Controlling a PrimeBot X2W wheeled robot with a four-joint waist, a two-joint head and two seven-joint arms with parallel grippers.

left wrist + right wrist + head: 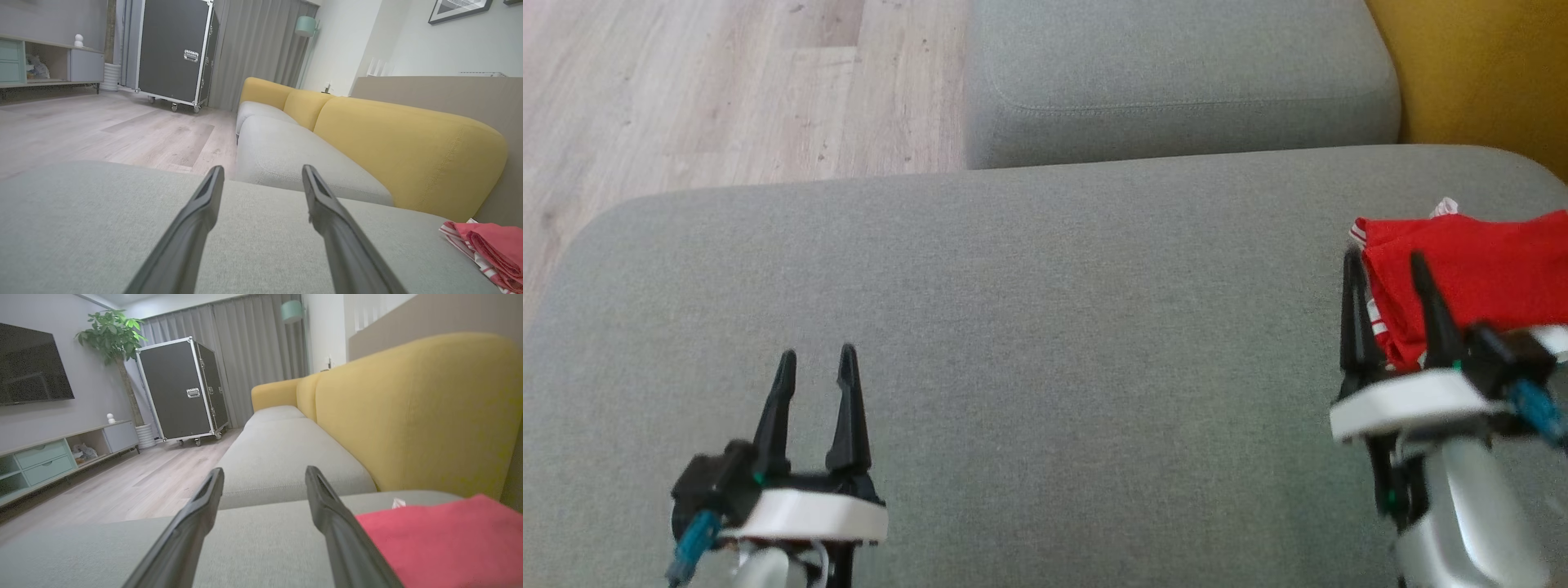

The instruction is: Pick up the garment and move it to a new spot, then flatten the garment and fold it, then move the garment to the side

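- In the head view, we see our left gripper [817,353] low on the left, above the bare grey seat cushion [1045,327]. Its two dark fingers are spread and hold nothing.
- In the same view, our right gripper [1384,259] is at the far right, also spread and empty. The red garment [1478,261], with white-striped trim, lies at the cushion's right end. One finger crosses its near left edge, but we cannot tell whether it touches.
- The garment's visible part stretches sideways and runs off the picture's right edge.
- In the left wrist view, the left gripper's fingers point along the cushion. The garment [490,245] sits well off to the right, below the yellow backrest [408,151].
- In the right wrist view, the garment [445,535] lies flat just right of the right-hand finger, not between the fingers.
- We judge the right arm far nearer; any grasp means shifting rightward.
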